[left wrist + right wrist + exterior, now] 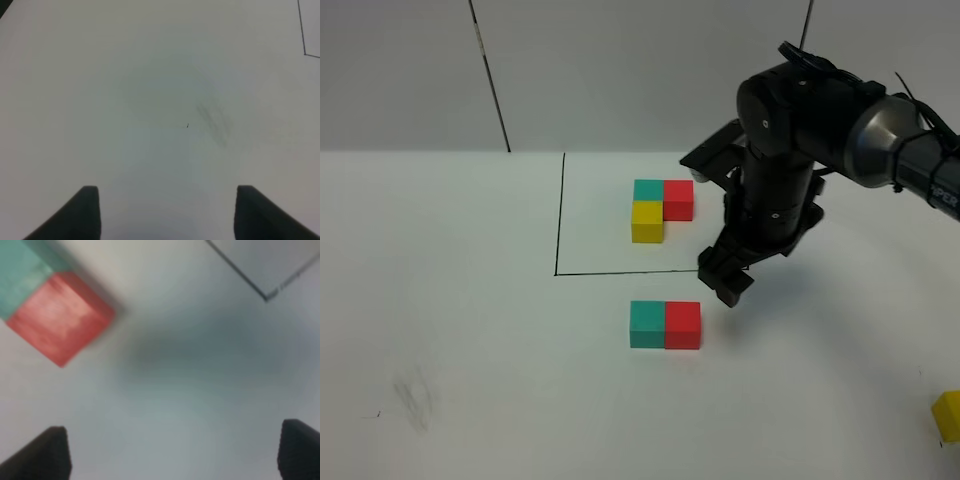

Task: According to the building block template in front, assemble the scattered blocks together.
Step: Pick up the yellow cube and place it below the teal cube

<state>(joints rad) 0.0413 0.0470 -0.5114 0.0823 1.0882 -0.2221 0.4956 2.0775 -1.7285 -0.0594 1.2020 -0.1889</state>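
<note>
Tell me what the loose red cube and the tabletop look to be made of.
Loose red cube: probably painted wood or foam; matte, no glare, faintly mottled face up close. Tabletop: perhaps smooth white laminate or board; even, flat surface bearing a grey smudge.

The white table [470, 330] looks smooth and matt, marred by one faint grey smudge [415, 398]. The teal block [647, 324], red block [683, 325] and yellow block [948, 415] have a flat, unshiny finish, like the building block template [663, 208]. The right arm [790, 130] shows a faintly glossy black casing and a metallic-looking silver collar [880, 140].
</note>
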